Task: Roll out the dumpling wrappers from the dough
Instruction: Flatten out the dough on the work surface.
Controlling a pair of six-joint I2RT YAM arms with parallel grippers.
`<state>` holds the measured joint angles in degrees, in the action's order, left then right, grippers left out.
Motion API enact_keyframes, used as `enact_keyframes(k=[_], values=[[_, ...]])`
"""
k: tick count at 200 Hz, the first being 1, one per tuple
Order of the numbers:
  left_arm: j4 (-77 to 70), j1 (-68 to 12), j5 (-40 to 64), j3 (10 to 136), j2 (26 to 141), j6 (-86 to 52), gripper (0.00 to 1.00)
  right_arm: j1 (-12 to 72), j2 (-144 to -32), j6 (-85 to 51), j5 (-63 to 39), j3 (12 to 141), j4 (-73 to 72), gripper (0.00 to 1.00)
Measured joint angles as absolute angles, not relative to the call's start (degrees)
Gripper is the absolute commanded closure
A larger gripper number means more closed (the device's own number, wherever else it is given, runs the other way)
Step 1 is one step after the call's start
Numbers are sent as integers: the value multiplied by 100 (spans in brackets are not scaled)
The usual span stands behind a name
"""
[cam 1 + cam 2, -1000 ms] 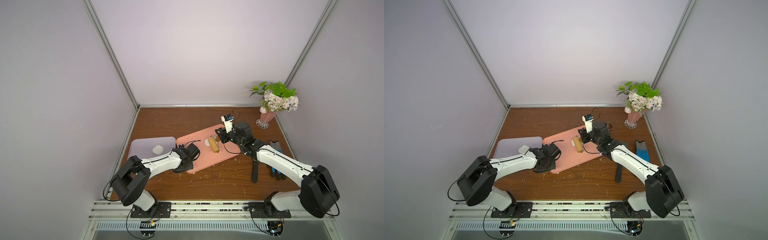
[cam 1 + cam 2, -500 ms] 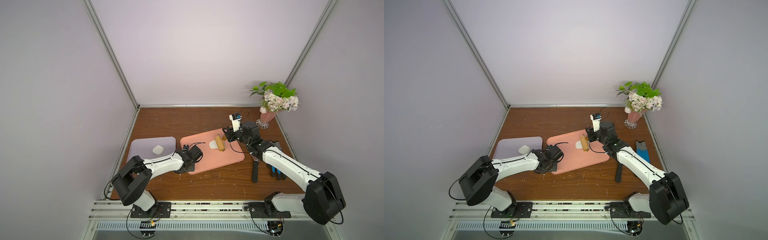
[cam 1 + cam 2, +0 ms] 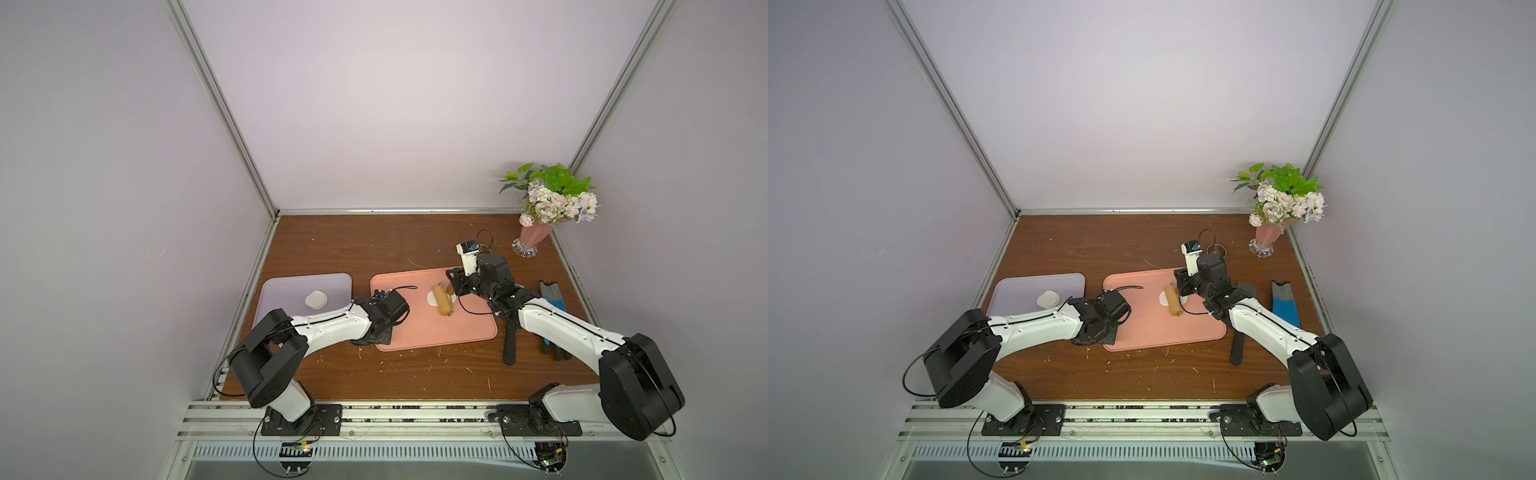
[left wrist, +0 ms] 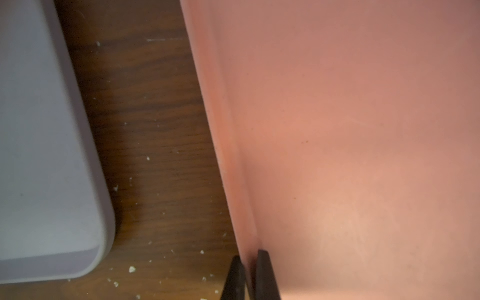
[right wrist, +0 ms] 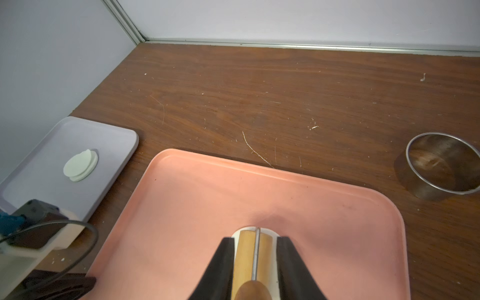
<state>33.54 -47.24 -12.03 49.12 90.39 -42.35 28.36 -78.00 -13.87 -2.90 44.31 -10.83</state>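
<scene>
A small flat white piece of dough (image 3: 431, 297) (image 3: 1163, 297) (image 5: 274, 259) lies on the pink tray (image 3: 436, 336) (image 3: 1163, 332) (image 5: 207, 207) (image 4: 363, 130). The tan wooden roller (image 3: 443, 305) (image 3: 1174, 305) (image 5: 248, 257) rests across it. My right gripper (image 3: 451, 292) (image 3: 1180, 291) (image 5: 255, 240) is shut on the roller's handle end. My left gripper (image 3: 382, 336) (image 3: 1106, 334) (image 4: 249, 270) is shut on the pink tray's left rim. Stacked round dumpling wrappers (image 3: 316, 300) (image 3: 1048, 298) (image 5: 80, 165) sit on the lavender tray (image 3: 291, 286) (image 3: 1017, 291) (image 5: 114, 145).
A steel ring cutter (image 3: 1217, 250) (image 5: 441, 166) stands behind the pink tray. A vase of flowers (image 3: 536, 237) occupies the back right corner. A blue and grey work glove and a black-handled tool (image 3: 510, 345) lie right of the tray. Crumbs dot the wooden table (image 3: 415, 374).
The pink tray has slid right and turned squarer to the table, my left gripper moving with its rim. My right gripper has carried the roller rightward over the dough.
</scene>
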Motion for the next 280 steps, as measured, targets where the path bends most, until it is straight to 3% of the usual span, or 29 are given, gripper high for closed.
enact_keyframes(k=[116,239,280], values=[[3428,-4729,-1273,4980,9098,-4163,100,2851,-8110,-1859,-539,3962,-2359,100],[3441,-4729,-1313,4989,9102,-4156,100,3052,-8394,-2095,-644,3986,-2617,100],[3441,-4729,-1313,4989,9102,-4156,100,3109,-8477,-2012,-773,4418,-2119,100]])
